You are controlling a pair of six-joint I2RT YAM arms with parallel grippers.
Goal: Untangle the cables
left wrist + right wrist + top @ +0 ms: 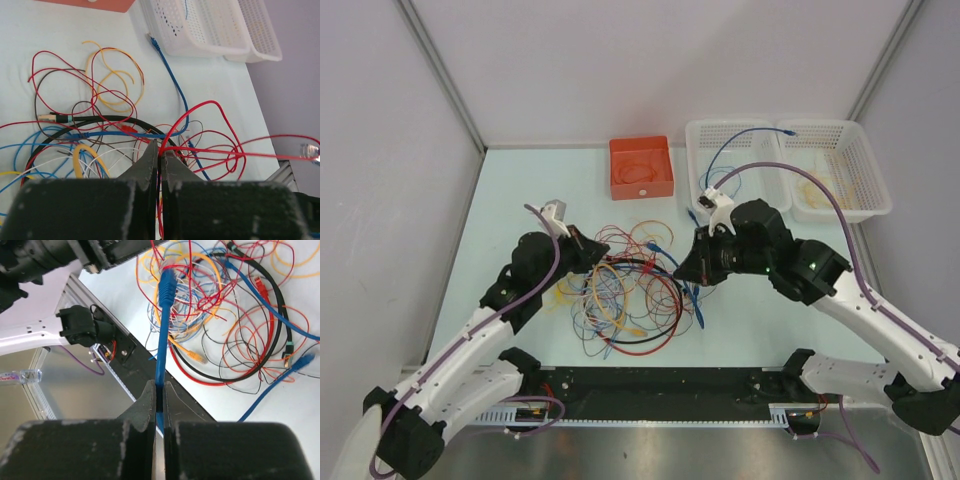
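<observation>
The cables (625,295) lie in a loose tangle of red, orange, yellow, blue, white and black loops on the table between my two arms. My left gripper (595,250) is at the tangle's left edge. In the left wrist view it (160,147) is shut on a thin red cable (200,107) that loops off to the right. My right gripper (685,270) is at the tangle's right edge. In the right wrist view it (159,385) is shut on a thick blue cable (162,325), whose plug end points towards the tangle.
An orange box (641,167) stands behind the tangle. Two white baskets (692,150) (880,180) stand at the back right, one holding a blue cable (750,135), the other yellow ones (820,190). A dark base rail (660,385) runs along the near edge.
</observation>
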